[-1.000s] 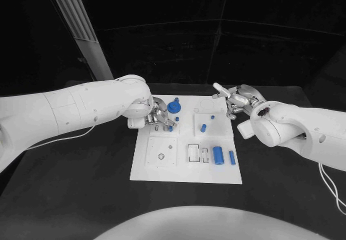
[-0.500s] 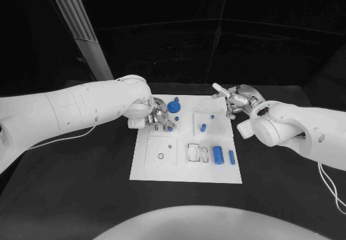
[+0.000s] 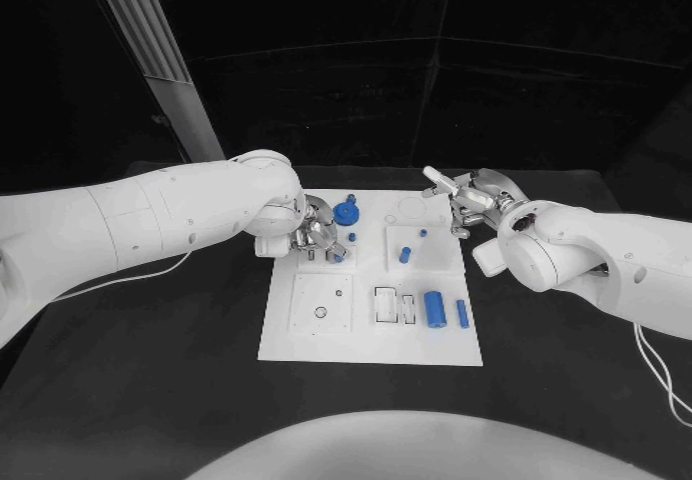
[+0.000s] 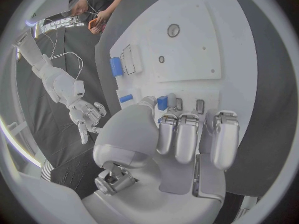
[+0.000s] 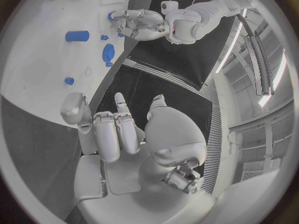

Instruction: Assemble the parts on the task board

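Note:
The white task board (image 3: 310,345) lies in the middle of the black table. My left hand (image 3: 317,232) is over the board's far left part and pinches a small blue part (image 4: 162,103) between thumb and fingertip, right at a row of small slots. My right hand (image 3: 476,200) hovers at the board's far right corner with its fingers apart and nothing in them. On the board are a blue gear-like part (image 3: 346,213), a short blue cylinder (image 3: 405,255), a thick blue cylinder (image 3: 434,307) and a thin blue bar (image 3: 463,314).
A white cable (image 3: 130,275) trails on the table under my left arm. A pale slanted post (image 3: 166,70) stands at the far left. The board's near left square (image 3: 323,302) has two small holes. Bare black table surrounds the board.

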Action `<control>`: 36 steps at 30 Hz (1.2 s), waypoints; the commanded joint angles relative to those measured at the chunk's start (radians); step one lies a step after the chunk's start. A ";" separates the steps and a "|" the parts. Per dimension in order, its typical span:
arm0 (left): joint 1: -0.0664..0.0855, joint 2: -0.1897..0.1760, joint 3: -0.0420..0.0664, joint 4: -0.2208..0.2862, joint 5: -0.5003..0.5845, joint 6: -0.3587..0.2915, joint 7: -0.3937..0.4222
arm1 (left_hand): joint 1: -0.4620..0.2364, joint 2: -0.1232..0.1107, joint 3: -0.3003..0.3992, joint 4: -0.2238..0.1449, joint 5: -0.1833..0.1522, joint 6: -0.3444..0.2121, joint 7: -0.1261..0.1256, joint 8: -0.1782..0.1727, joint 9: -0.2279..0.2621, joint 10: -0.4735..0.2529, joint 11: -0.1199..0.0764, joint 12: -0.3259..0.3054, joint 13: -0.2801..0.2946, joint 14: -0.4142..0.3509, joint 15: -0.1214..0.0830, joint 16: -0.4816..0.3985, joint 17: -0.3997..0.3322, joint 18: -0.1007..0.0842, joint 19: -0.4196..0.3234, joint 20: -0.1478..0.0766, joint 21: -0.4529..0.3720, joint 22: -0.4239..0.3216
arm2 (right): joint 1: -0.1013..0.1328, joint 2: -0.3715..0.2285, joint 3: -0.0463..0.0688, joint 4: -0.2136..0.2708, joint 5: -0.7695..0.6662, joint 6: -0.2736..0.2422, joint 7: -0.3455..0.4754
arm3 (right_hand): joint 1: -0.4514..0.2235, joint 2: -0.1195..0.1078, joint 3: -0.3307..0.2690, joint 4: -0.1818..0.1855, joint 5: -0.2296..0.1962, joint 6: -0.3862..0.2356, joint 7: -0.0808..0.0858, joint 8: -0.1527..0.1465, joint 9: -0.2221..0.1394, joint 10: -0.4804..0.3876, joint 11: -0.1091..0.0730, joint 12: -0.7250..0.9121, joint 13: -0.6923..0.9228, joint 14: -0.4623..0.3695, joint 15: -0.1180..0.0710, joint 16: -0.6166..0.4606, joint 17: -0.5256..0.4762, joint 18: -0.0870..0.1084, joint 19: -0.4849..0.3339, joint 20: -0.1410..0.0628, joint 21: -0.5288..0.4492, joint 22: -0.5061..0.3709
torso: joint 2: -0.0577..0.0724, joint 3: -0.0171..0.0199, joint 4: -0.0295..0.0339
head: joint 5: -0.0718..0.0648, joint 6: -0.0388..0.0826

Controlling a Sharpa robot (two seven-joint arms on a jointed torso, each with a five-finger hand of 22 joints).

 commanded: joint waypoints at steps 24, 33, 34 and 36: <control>0.025 -0.060 0.001 0.041 0.022 0.011 0.080 | 0.000 -0.085 0.209 -0.013 0.114 0.035 -0.009 -0.035 0.034 0.104 -0.008 0.002 0.260 0.104 -0.013 0.003 0.263 -0.007 0.104 -0.009 0.004 0.263 | -0.003 -0.003 0.000 -0.007 -0.011 0.005 -0.015 | 0.035 0.016 -0.007 -0.002 0.008 -0.009 -0.002 0.016 0.002 0.052 0.000 -0.008 0.217 0.039 -0.002 -0.001 0.190 0.016 0.008 -0.003 -0.009 0.097 | -0.001 0.0005 0.0015 | 0.000 -0.001; 0.060 -0.106 0.001 0.078 0.048 0.038 0.055 | -0.003 -0.096 0.225 -0.014 0.094 0.042 -0.009 -0.033 0.043 0.104 -0.007 0.002 0.260 0.104 -0.014 0.003 0.263 -0.007 0.104 -0.010 0.004 0.263 | -0.003 -0.003 -0.001 -0.009 -0.011 0.004 -0.017 | 0.041 0.018 -0.007 -0.002 0.010 -0.010 -0.002 0.018 0.002 0.049 0.000 -0.010 0.215 0.038 -0.002 -0.002 0.188 0.016 0.008 -0.003 -0.010 0.097 | 0.000 0.0003 0.0011 | 0.004 -0.001; 0.062 -0.109 0.001 0.078 0.056 0.049 0.046 | -0.007 -0.096 0.227 -0.011 0.088 0.043 -0.009 -0.033 0.044 0.104 -0.007 0.002 0.260 0.104 -0.014 0.003 0.263 -0.007 0.104 -0.010 0.004 0.263 | -0.003 -0.003 -0.001 -0.009 -0.011 0.004 -0.017 | 0.041 0.018 -0.007 -0.002 0.010 -0.010 -0.002 0.018 0.002 0.049 0.000 -0.010 0.215 0.038 -0.002 -0.002 0.188 0.016 0.008 -0.003 -0.010 0.097 | 0.001 0.0002 0.0011 | 0.004 -0.001; 0.063 -0.110 0.001 0.076 0.063 0.060 0.034 | -0.012 -0.095 0.228 -0.005 0.083 0.045 -0.008 -0.034 0.045 0.104 -0.007 0.002 0.260 0.104 -0.014 0.003 0.263 -0.007 0.104 -0.010 0.004 0.263 | -0.003 -0.003 -0.001 -0.008 -0.011 0.004 -0.017 | 0.042 0.018 -0.007 -0.002 0.010 -0.010 -0.002 0.019 0.002 0.049 0.000 -0.010 0.214 0.038 -0.002 -0.002 0.188 0.016 0.008 -0.003 -0.010 0.097 | 0.001 -0.0001 0.0013 | 0.006 -0.002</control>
